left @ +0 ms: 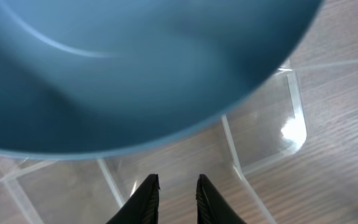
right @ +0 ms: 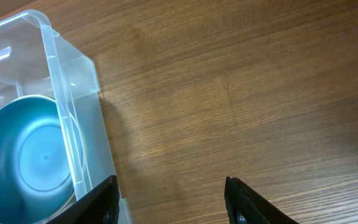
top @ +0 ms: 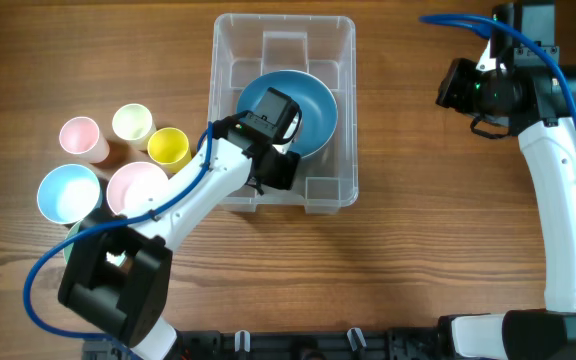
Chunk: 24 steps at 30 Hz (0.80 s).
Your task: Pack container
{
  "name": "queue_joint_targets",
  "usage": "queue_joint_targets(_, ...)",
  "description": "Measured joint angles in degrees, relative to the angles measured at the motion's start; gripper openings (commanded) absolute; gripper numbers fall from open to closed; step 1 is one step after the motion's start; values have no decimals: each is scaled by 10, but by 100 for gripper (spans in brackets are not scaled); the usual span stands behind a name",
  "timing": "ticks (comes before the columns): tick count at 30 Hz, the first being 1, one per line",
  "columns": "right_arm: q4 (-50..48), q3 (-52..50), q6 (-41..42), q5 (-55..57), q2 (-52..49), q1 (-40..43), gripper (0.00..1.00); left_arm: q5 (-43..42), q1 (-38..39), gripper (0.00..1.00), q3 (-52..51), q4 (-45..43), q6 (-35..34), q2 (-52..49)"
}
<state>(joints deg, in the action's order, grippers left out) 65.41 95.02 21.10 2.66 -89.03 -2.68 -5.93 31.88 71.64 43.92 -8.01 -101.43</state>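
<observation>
The clear container (top: 284, 22) stands at the table's middle back. A blue bowl (top: 313, 105) lies tilted inside it. My left gripper (top: 278, 165) hangs over the container's near left part, beside the bowl. In the left wrist view its jaws (left: 178, 180) stand a little apart with nothing between them; the bowl (left: 135, 68) fills the top and the container's clear wall (left: 294, 106) shows on the right. My right gripper (top: 460, 85) is to the right of the container; in its wrist view it (right: 169, 183) is partly open over bare wood, with the container (right: 73, 81) and bowl (right: 23, 162) at left.
Left of the container stand a pink cup (top: 80, 137), a pale cup (top: 132, 122), a yellow cup (top: 168, 147), a light blue bowl (top: 68, 192) and a pink bowl (top: 133, 185). The left arm reaches over the pink bowl.
</observation>
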Motion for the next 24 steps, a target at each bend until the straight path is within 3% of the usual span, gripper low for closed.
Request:
queue_joint_targets(3,0,0,0,0,0,0,55,1,0,43,0,-30,2,-12)
queue_joint_targets(4,0,0,0,0,0,0,54,1,0,52,0,-39,2,-16)
queue_joint_targets(5,0,0,0,0,0,0,54,2,0,54,0,-56,0,-25)
queue_joint_targets(13,2,0,0,0,0,0,54,21,0,62,0,-125,0,-31)
queue_joint_targets(19,2,0,0,0,0,0,54,27,-2,66,0,-130,0,-31)
queue_joint_targets(21,2,0,0,0,0,0,54,30,-2,61,0,-131,0,-30)
queue_joint_targets(24,2,0,0,0,0,0,54,31,-2,61,0,-131,0,-12)
